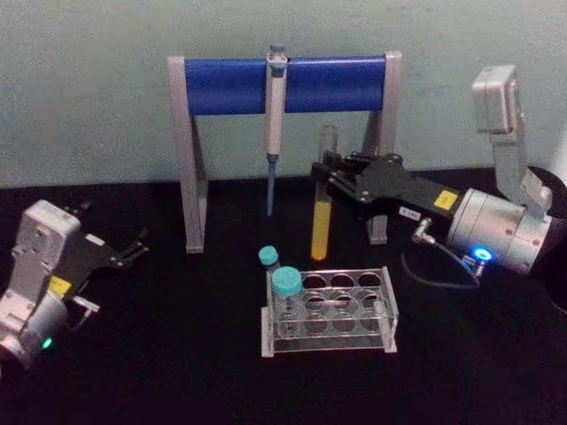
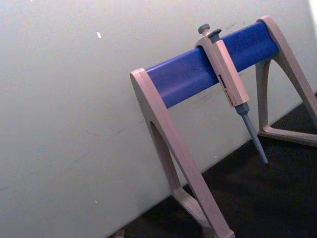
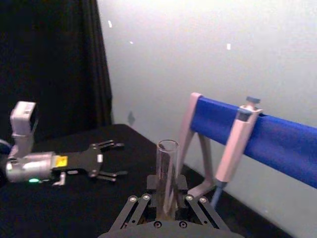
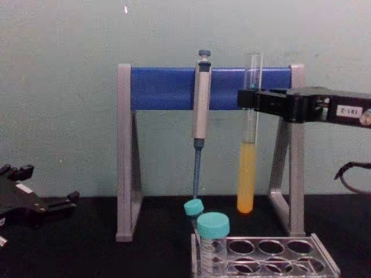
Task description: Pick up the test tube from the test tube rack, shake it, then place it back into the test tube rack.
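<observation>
The test tube (image 1: 322, 204) (image 4: 248, 162) (image 3: 167, 173), clear glass with yellow-orange liquid in its lower part, hangs upright in the air. My right gripper (image 1: 324, 173) (image 4: 250, 99) (image 3: 166, 201) is shut on its upper part, well above the table. The test tube rack (image 1: 386, 305) (image 4: 324, 260), clear plastic with round holes, stands below and nearer to me than the tube. My left gripper (image 1: 137, 246) (image 4: 64, 200) (image 3: 113, 159) rests open at the left, away from the rack.
Two teal-capped tubes (image 1: 285, 288) (image 4: 212, 234) stand in the rack's left holes. Behind it the grey-and-blue pipette stand (image 1: 283, 84) (image 2: 198, 72) (image 4: 168, 87) carries a hanging pipette (image 1: 275, 124) (image 4: 200, 110), close to the left of the held tube.
</observation>
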{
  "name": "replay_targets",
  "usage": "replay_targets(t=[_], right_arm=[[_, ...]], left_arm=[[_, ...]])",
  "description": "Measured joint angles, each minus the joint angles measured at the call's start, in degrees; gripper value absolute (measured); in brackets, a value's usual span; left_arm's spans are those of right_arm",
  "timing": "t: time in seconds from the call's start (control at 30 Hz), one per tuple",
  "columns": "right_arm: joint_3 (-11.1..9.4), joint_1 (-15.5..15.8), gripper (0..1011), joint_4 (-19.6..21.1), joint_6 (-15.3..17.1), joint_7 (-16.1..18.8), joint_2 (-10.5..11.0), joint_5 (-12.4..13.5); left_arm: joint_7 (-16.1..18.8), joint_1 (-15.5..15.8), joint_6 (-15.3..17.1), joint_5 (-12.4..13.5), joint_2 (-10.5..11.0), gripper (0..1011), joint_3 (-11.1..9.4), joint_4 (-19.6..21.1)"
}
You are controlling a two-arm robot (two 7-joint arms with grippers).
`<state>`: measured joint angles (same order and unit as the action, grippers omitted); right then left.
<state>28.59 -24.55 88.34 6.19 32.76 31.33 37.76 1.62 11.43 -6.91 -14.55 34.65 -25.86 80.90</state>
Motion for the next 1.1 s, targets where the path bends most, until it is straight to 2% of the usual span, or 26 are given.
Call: replay_targets(t=[0.13,0.33,0.67,0.87,1.1], right_arm=[[-0.54,-0.24,232,-0.6,-0.21,-0.84,0.05,-0.26],[-2.04,0.87,232,0.17,-0.26,-2.19,1.24,-0.41],[-4.75,5.93,232,5.45,1.18,-3.65,5.08,0.41],[-4.42,7.05,232,7.05,1.62,-2.67,5.48,1.24],[-1.63,4.55,232,5.33,1.86,-0.27,3.47,1.53]], left_arm=[[0.0,0.0,0.0,0.0,0.0,1001,0.0,0.0],[0.0,0.0,0.0,0.0,0.0,1001,0.0,0.0],[0.0,0.0,0.0,0.0,0.0,1001,0.0,0.0],[0.0,0.0,0.0,0.0,0.0,1001,0.0,0.0],[0.0,0.0,0.0,0.0,0.0,1001,0.0,0.0]])
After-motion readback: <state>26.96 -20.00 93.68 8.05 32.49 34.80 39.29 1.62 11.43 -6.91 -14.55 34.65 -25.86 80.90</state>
